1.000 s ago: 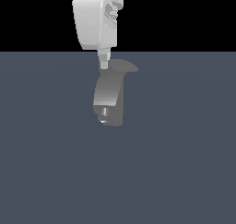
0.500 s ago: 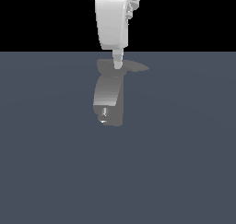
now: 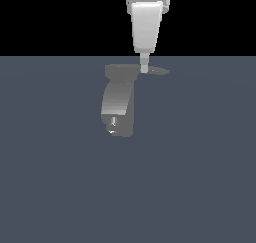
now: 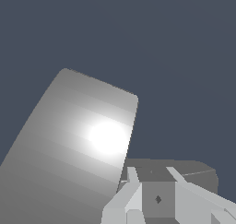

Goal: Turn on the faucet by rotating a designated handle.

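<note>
The faucet is a grey curved blocky body with a small shiny nozzle near its lower end. In the wrist view its body fills the lower left of the frame with a bright glare. The handle is a thin dark lever that sticks out from the faucet's top toward the exterior view's right. My white gripper comes straight down and its tip touches the handle partway along its length. In the wrist view the fingertips stand a little apart over the dark handle, closed on nothing.
A flat blue-grey floor runs all around the faucet. A black background lies beyond its far edge.
My gripper has moved toward the exterior view's right. The handle has swung with it and now sticks out further on that side. The faucet body has not moved.
</note>
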Tool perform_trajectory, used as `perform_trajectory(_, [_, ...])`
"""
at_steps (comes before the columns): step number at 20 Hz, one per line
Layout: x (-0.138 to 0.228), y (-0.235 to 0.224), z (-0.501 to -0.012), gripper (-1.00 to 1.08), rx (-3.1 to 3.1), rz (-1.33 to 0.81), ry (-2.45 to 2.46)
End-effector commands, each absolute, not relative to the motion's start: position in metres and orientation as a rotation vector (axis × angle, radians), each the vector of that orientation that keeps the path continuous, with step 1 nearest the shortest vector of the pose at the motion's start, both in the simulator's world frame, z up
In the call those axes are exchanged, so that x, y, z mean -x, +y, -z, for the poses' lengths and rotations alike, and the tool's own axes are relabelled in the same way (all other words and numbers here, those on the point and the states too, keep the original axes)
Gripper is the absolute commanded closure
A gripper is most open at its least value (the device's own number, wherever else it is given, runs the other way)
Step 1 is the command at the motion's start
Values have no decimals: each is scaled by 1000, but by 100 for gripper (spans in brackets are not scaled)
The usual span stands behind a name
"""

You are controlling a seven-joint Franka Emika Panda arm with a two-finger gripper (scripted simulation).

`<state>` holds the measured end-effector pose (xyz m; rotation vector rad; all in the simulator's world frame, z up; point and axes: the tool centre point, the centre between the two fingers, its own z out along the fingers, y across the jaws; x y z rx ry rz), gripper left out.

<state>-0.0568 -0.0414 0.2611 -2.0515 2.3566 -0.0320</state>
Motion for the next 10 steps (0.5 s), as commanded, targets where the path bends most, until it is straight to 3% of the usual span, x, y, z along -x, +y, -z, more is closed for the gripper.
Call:
perform_trajectory(1, [54,-60,-253,108,2037,13,2382])
perform_trajectory(10, [38,-94,-249,108,2032,1,2395])
